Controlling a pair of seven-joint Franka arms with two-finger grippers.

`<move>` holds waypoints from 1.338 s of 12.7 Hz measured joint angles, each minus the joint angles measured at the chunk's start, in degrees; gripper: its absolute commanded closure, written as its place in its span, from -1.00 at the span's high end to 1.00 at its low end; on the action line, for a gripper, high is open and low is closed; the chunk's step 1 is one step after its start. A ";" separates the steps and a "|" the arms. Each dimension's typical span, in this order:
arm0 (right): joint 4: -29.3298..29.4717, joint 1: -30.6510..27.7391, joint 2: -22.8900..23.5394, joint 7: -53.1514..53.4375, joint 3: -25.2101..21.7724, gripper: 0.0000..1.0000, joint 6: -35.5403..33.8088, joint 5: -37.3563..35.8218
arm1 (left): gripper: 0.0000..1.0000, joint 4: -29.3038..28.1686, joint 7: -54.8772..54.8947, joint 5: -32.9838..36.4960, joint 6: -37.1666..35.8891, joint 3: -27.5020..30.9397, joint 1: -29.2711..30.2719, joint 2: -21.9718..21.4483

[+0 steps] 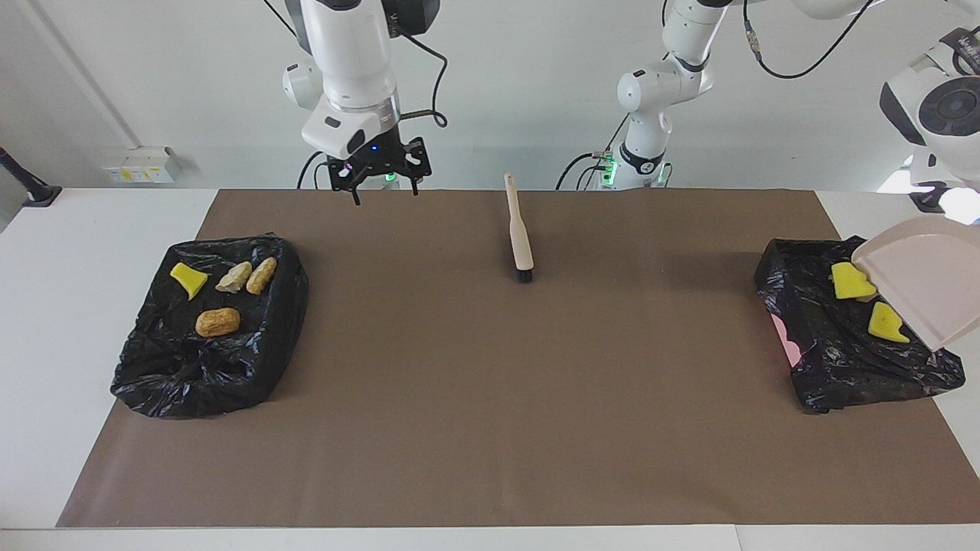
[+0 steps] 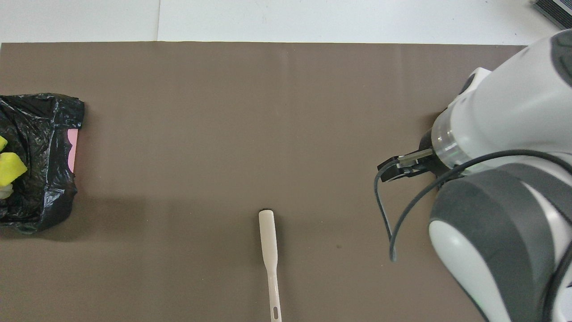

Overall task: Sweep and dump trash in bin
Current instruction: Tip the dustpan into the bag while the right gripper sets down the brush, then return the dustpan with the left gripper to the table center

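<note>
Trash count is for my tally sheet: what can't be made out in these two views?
- Bin at the left arm's end: the dustpan covers part in the facing view, and the overhead view's edge cuts it, so its scraps can't be counted.
- Bin at the right arm's end: the right arm covers it in the overhead view.
- Left claw: outside the overhead view; its grip doesn't show in the facing view.

A brush (image 2: 269, 250) lies on the brown mat (image 2: 223, 134) near the robots' edge, head pointing away from them. At the left arm's end a black bin bag (image 2: 40, 179) holds yellow sponge scraps (image 2: 10, 167). The right arm (image 2: 500, 188) covers the mat's right-arm end.
</note>
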 measured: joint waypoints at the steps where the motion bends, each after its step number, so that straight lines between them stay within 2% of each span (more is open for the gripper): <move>1: 0.94 -1.99 0.03 -2.25 -0.22 1.00 -0.46 -0.01 | -1.00 0.26 -0.04 0.00 -0.81 -0.02 -0.57 0.29; 4: 3.19 -8.05 0.07 -6.32 -0.86 1.00 -1.26 -0.03 | -1.00 1.18 -0.14 -1.76 -1.35 0.14 -0.68 0.50; 7: 3.30 -13.33 0.34 -6.51 -0.99 1.00 -1.04 -0.04 | -1.00 2.59 -1.27 -19.47 -2.61 0.09 -0.69 -0.02; 10: 3.21 -16.70 0.60 -6.52 -1.10 1.00 4.80 -1.97 | -1.00 2.67 -7.05 -29.80 -5.41 -0.29 -0.86 -1.08; 13: 2.42 -18.75 0.60 -6.11 -1.18 1.00 5.21 -2.11 | -1.00 2.47 -26.14 -43.74 -7.25 -1.09 -3.24 -1.44; 17: -1.42 -20.11 -1.61 -2.08 -1.23 1.00 4.51 -1.61 | -1.00 1.35 -53.82 -53.06 -7.16 -1.64 -11.91 -1.52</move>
